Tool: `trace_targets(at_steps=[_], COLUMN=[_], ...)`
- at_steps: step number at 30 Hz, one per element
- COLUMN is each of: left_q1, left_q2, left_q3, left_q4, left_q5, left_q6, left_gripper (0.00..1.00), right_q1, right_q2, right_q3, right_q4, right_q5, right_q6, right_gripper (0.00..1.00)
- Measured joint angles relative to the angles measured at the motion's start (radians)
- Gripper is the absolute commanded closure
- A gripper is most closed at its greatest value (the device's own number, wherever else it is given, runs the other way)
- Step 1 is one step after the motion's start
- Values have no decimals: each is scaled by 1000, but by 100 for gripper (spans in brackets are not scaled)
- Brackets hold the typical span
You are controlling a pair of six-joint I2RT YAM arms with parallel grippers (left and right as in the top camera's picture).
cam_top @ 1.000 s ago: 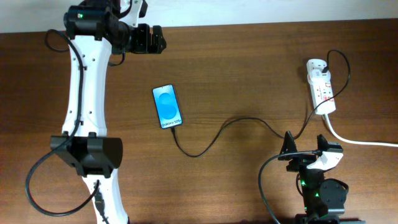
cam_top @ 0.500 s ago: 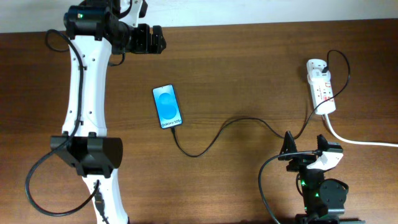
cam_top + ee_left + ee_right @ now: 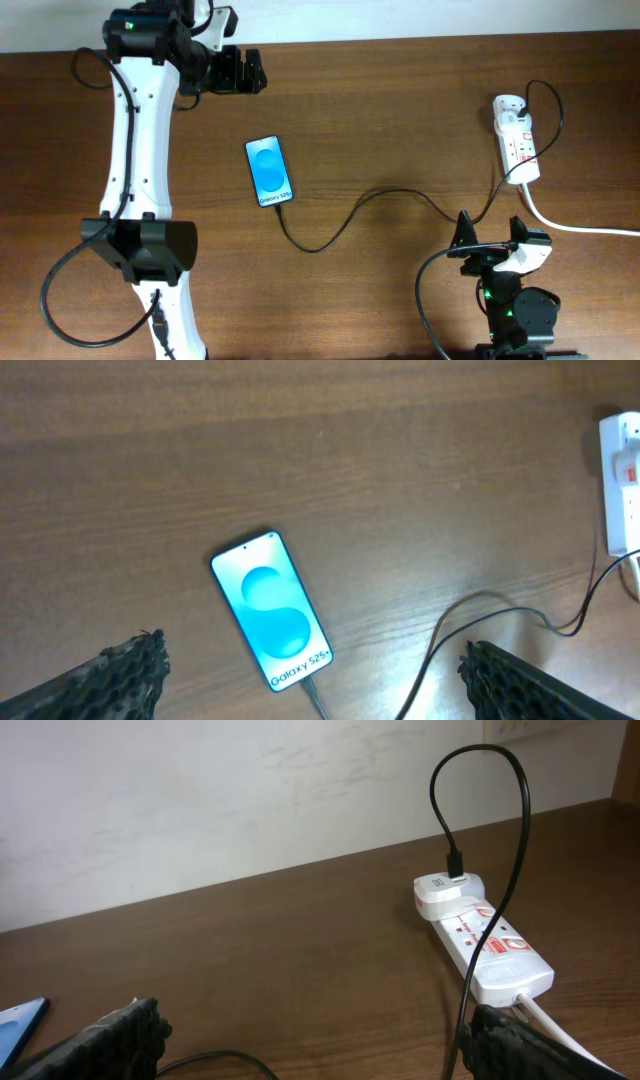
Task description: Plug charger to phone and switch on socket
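Note:
The phone (image 3: 269, 171) lies flat mid-table with its blue screen up; it also shows in the left wrist view (image 3: 271, 609). The charger cable (image 3: 360, 205) has its tip in the phone's near end and runs in curves to an adapter on the socket (image 3: 516, 140) at the far right. The socket shows in the right wrist view (image 3: 483, 941). My left gripper (image 3: 238, 66) hovers open and empty near the far edge, above and beyond the phone. My right gripper (image 3: 492, 235) is open and empty at the near right, short of the socket.
A thick white power cord (image 3: 580, 226) leaves the socket's near end and runs off the right edge. A pale wall (image 3: 250, 790) stands behind the table's far edge.
My left gripper has shifted slightly toward the near side at the far edge. Phone, cable, socket and right arm are unchanged.

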Motion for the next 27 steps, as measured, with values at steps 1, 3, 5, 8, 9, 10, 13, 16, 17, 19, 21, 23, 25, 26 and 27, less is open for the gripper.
trace_targets(at_steps=[1, 3, 5, 8, 9, 10, 13, 16, 17, 19, 21, 23, 25, 26, 27], left_q1=[0, 0, 0, 0, 0, 0, 0, 0, 0, 0, 0, 0, 0, 2, 2], left_q2=[0, -3, -28, -123, -192, -248, -457, -658, -720, -851, -944, -1031, -1121, -1173, -1187], left_q3=[0, -6, -49, -185, -277, -339, -580, -830, -917, -1114, -1271, -1418, -1563, -1638, -1659], left_q4=[-6, -6, 6, 87, 151, 187, 363, 504, 566, 682, 782, 853, 967, 1032, 1054], left_q5=[-2, -8, -13, -24, -32, -39, -74, -120, -137, -177, -206, -232, -253, -261, -263], left_q6=[0, 0, 0, 0, 0, 0, 0, 0, 0, 1, 0, 0, 0, 1, 1], left_gripper=[1, 1, 1, 1, 1, 1, 1, 1, 1, 1, 1, 1, 1, 1, 1], right_q1=[0, 0, 0, 0, 0, 0, 0, 0, 0, 0, 0, 0, 0, 0, 0], right_q2=[0, 0, 0, -1, -1, -1, -1, -2, -2, -2, -3, -3, -3, -4, -3], right_q3=[0, 0, 0, 0, 0, 0, 0, 0, 0, 0, 0, 0, 0, 0, 0], right_q4=[0, 0, 0, 0, 0, 0, -1, 0, 0, 0, 0, 0, 0, 0, 0], right_q5=[0, 0, 0, 0, 0, 0, 0, 0, 0, 0, 0, 0, 0, 0, 0], right_q6=[0, 0, 0, 0, 0, 0, 0, 0, 0, 0, 0, 1, 1, 0, 0], right_gripper=[2, 2, 2, 2, 2, 2, 2, 2, 2, 2, 2, 2, 2, 2, 2])
